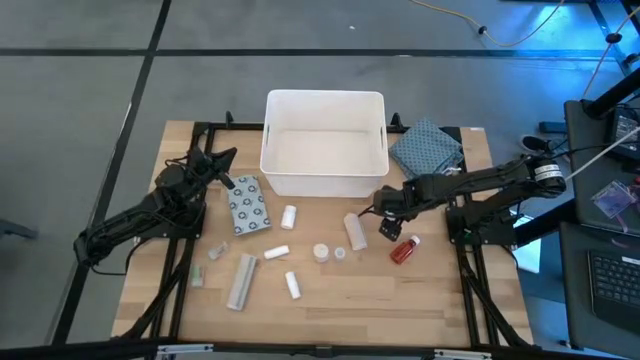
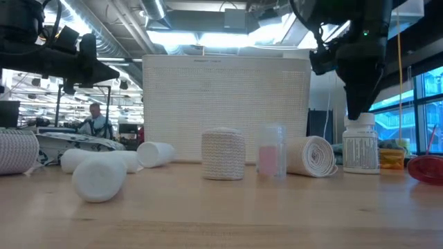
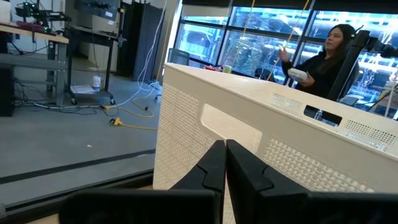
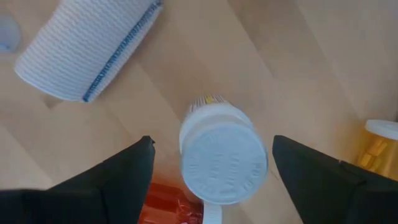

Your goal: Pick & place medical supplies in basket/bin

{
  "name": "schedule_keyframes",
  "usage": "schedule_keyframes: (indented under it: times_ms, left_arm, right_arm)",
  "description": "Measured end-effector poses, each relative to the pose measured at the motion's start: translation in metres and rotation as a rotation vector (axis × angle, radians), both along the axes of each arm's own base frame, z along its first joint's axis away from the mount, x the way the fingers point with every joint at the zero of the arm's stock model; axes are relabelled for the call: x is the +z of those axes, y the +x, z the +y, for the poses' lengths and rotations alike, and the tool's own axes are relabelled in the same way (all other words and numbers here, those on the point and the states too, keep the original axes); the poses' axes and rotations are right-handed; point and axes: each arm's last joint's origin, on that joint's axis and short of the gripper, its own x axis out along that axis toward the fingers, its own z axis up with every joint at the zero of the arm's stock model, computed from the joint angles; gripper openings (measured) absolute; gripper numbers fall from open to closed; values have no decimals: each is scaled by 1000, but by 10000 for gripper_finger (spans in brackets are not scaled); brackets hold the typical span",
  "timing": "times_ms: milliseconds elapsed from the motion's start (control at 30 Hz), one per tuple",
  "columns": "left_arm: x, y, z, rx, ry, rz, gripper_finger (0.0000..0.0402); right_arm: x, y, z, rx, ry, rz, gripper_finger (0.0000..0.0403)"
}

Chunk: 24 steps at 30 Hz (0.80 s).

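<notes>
A white bottle with a white cap [image 4: 224, 158] stands upright on the table, right of the beige roll [image 1: 355, 232]. My right gripper [image 4: 212, 146] points down over it, open, with one finger on each side of the cap and a gap on both sides; in the low view it [image 2: 360, 104] hangs just above the bottle [image 2: 360, 149]. A red bottle [image 1: 404, 250] lies on its side close by. The white tub [image 1: 325, 145] stands at the far middle. My left gripper [image 3: 225, 146] waits shut and level near the tub's left end [image 1: 222, 158].
A grey dotted packet [image 1: 247, 205], small white rolls [image 1: 289, 215] [image 1: 276, 253] [image 1: 292, 285] and a long pale tube [image 1: 242, 280] lie left of centre. A patterned cloth [image 1: 428, 148] lies right of the tub. An orange bottle [image 4: 379, 146] lies near my right gripper.
</notes>
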Motion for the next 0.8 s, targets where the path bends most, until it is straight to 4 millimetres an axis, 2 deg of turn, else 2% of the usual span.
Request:
schedule_keyframes:
  times_ms: [100, 300, 500, 567, 667, 800]
  left_arm:
    - [0, 0, 0, 0, 0, 0, 9]
    - [0, 0, 0, 0, 0, 0, 5]
    - [0, 0, 0, 0, 0, 0, 6]
    - [0, 0, 0, 0, 0, 0, 8]
    - [0, 0, 0, 0, 0, 0, 8]
    - [0, 0, 0, 0, 0, 0, 6]
  right_arm:
    - [-3, -1, -1, -5, 5, 11, 283]
    - [-2, -2, -3, -6, 14, 12, 188]
    - [6, 0, 2, 25, 157, -2, 188]
    - [23, 3, 4, 42, 212, -63, 188]
    - [59, 9, 5, 82, 239, -196, 188]
    - [127, 16, 2, 147, 159, -450, 188]
